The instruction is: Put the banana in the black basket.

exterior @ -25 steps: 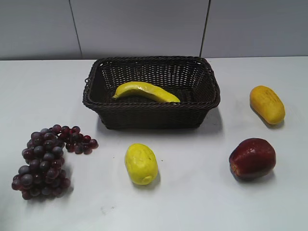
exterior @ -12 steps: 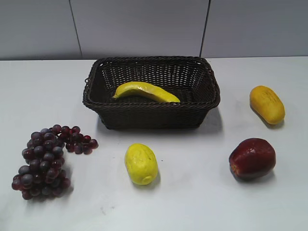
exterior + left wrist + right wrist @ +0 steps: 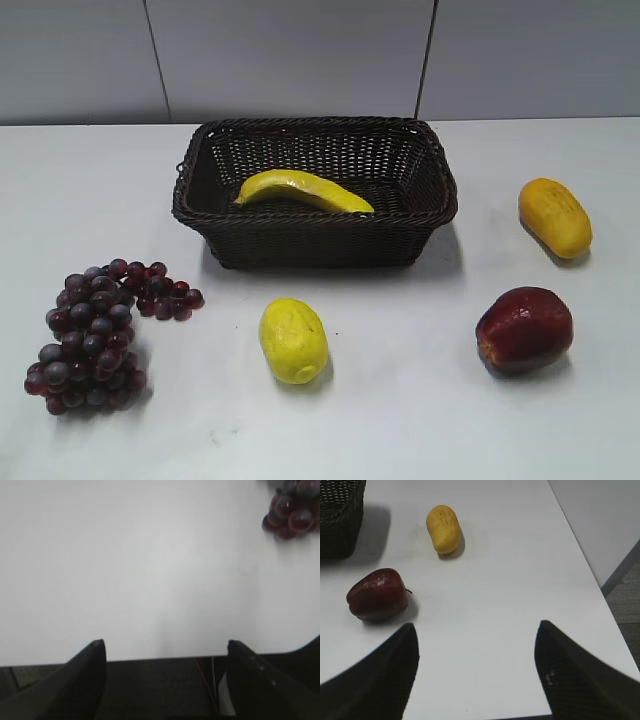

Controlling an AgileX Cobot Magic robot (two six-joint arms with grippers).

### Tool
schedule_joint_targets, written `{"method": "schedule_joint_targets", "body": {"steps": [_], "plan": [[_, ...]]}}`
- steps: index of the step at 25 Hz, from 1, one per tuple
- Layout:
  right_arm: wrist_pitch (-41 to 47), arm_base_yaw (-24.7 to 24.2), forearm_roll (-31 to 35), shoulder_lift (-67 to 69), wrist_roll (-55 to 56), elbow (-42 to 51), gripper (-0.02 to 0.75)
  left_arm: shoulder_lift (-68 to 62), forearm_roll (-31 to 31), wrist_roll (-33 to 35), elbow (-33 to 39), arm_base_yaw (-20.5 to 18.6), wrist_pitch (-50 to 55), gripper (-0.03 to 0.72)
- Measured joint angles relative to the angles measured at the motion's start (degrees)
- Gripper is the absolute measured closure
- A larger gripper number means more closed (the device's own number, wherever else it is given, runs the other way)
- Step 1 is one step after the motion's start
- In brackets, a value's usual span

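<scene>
The left gripper [image 3: 165, 652] has its jaws spread wide with nothing between them; under it lies only the bare white table [image 3: 130, 565] near its front edge, well clear of the black basket, which this wrist view does not show. The right gripper [image 3: 476, 645] is likewise spread wide and holds nothing, hanging over bare table on the right side of the black basket [image 3: 340, 517], whose corner shows at the top left of that view. Neither gripper appears in the exterior view, so both seem to be parked back from the work.

The banana [image 3: 302, 190] lies inside the black basket [image 3: 200, 215], on its floor, running from the left part toward the front right wall and touching nothing else. It looks light, fairly stiff and smooth-skinned, so it could slip or roll between the pads; if it needed taking up, the thick middle, gripped across its width, looks the safest place, not the tapering tips. As it lies, the task seems done.

Outside the basket: an orange-yellow oblong fruit [image 3: 555, 216] well off to its right, a dark red apple [image 3: 524, 329] in front of that, a short yellow oval fruit [image 3: 293, 339] just in front of the basket, and a bunch of purple grapes [image 3: 95, 335] off its front left corner
</scene>
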State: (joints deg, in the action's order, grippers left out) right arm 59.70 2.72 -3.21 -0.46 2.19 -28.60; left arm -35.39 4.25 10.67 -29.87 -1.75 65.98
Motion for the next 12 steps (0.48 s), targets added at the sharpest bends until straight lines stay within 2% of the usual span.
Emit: {"method": "schedule_joint_targets", "body": {"steps": [12], "plan": [[0.0, 0.0, 0.0, 0.0, 0.0, 0.0, 0.186, 10.73, -0.22, 0.0, 1.88, 0.0, -3.76, 0.137]]}}
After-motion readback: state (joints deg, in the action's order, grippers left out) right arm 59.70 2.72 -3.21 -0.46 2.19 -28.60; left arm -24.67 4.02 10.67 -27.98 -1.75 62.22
